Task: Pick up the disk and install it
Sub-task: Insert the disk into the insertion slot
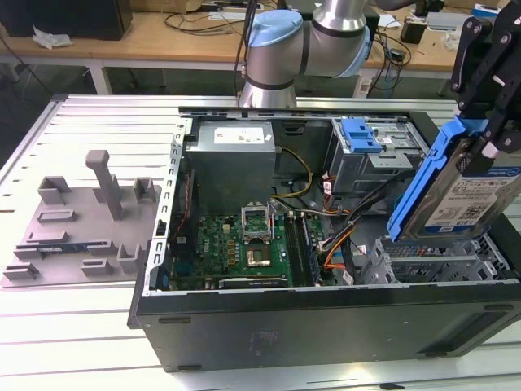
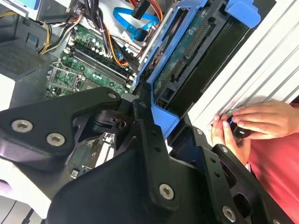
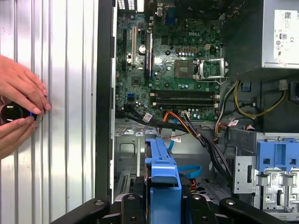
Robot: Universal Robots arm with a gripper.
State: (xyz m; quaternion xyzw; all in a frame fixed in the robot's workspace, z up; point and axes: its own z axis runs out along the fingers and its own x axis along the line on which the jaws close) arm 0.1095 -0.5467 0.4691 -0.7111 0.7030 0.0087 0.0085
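Disk [image 1: 462,194] gripped by fingers [image 1: 501,137], tilted above drive cage [image 1: 431,262], open computer case [image 1: 326,322]

Item: the disk [image 1: 462,194]. A flat rectangular silver drive with a white-and-blue label facing outward and a blue plastic bracket framing its edges.

Condition: lifted and not seated, clamped at its upper end by the pincer [image 1: 488,137].

Pose: on edge and tilted. In the exterior view its long axis runs from 7 o'clock up to 1 o'clock.

Location: at 3 o'clock in that view, just above the grey metal drive cage [image 1: 440,262] inside the open computer case [image 1: 326,326]. Contact with the cage cannot be judged.

The second wrist view shows its green circuit-board underside and connector row.
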